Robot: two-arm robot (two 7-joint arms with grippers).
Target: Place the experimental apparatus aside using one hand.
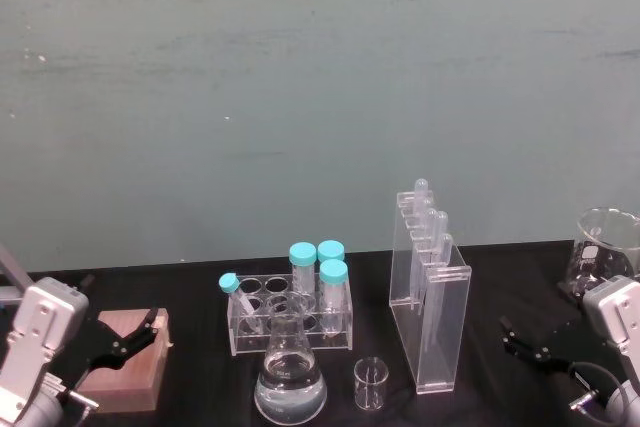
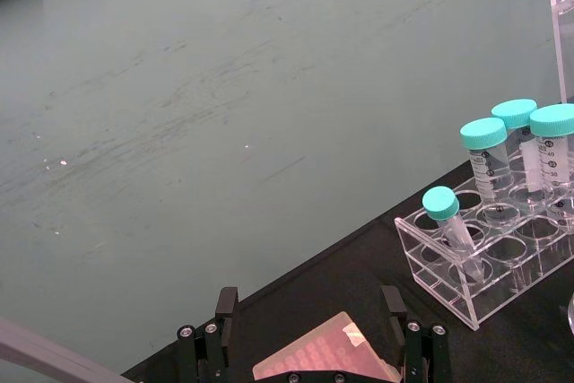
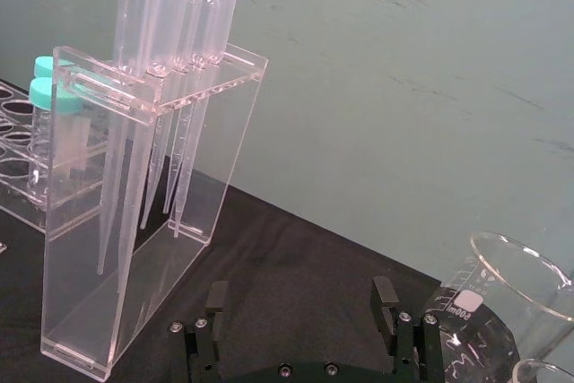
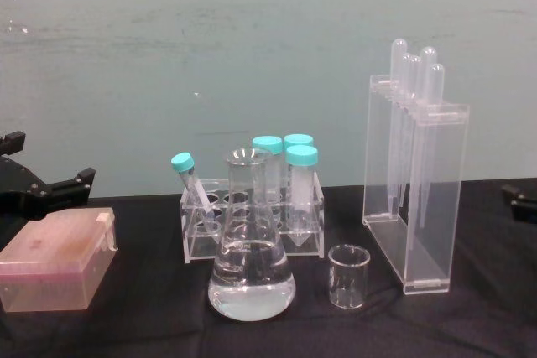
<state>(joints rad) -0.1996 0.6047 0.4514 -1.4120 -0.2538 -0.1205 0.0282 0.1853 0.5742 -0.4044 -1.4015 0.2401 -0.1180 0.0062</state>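
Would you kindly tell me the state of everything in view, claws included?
Conical flask: upright, part-filled.
Small beaker: upright, empty.
Pipette stand: upright, loaded.
Tube rack: four capped tubes, one tilted.
Large beaker: upright.
Pink box: shut.
Left claw: open, empty.
Right claw: open, empty.

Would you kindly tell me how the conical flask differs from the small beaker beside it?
The conical flask is taller, tapers to a narrow neck and holds clear liquid. The small beaker is short, straight-walled and empty. Both are clear and stand upright.

Glossy clear acrylic stand (image 1: 432, 317), glass flask (image 1: 289, 377)
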